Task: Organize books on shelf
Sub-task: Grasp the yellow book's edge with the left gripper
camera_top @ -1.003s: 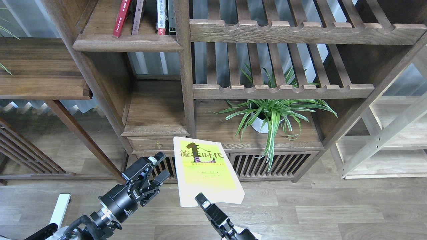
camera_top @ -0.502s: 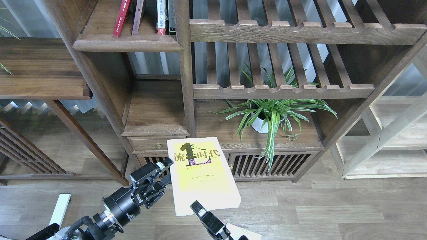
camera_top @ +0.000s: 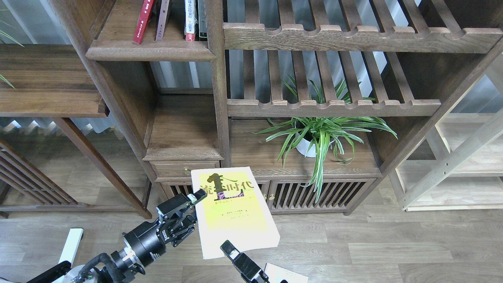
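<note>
The thick yellow-green book [camera_top: 234, 212] with black characters is held face up in the air in front of the low cabinet. My right gripper [camera_top: 229, 247] is shut on its near edge; only its upper finger shows. My left gripper [camera_top: 192, 212] is open at the book's left edge, and its upper fingertip [camera_top: 199, 194] touches that edge. A red book [camera_top: 142, 21] leans on the dark-brown shelf [camera_top: 149, 50] at the top left. A pale cover corner [camera_top: 283, 274] shows at the bottom edge.
Thin mauve [camera_top: 162, 19], white-red [camera_top: 190, 19] and dark spines stand upright on the same shelf. A lower solid board [camera_top: 182, 151] lies above a small drawer. Slatted racks [camera_top: 334, 106] and a potted plant [camera_top: 320, 135] are to the right. Pale shelving [camera_top: 452, 173] stands at the far right.
The yellow-green book has moved left and slightly towards me in my right gripper. My left gripper has moved right, up to the book's left edge.
</note>
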